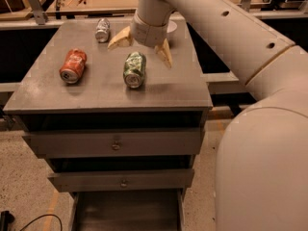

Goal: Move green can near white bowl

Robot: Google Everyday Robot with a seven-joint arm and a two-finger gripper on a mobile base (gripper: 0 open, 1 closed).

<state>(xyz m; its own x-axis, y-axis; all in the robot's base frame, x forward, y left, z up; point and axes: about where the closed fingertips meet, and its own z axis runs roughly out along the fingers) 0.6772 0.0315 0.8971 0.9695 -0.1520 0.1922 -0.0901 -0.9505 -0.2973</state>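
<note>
The green can (134,69) lies on its side near the middle of the grey cabinet top (96,93), one silver end facing the front. My gripper (141,46) hangs just above and behind the can, open, with one tan finger (120,38) to the can's left and the other to its right. Neither finger touches the can. The white bowl (170,27) stands at the back right of the top; only a sliver of its rim shows behind my wrist.
An orange-red can (73,66) lies on its side at the left. A small silver can (102,30) lies at the back left. Below the top are two shut drawers (115,143) and an open bottom drawer (127,211). My arm crosses from the right.
</note>
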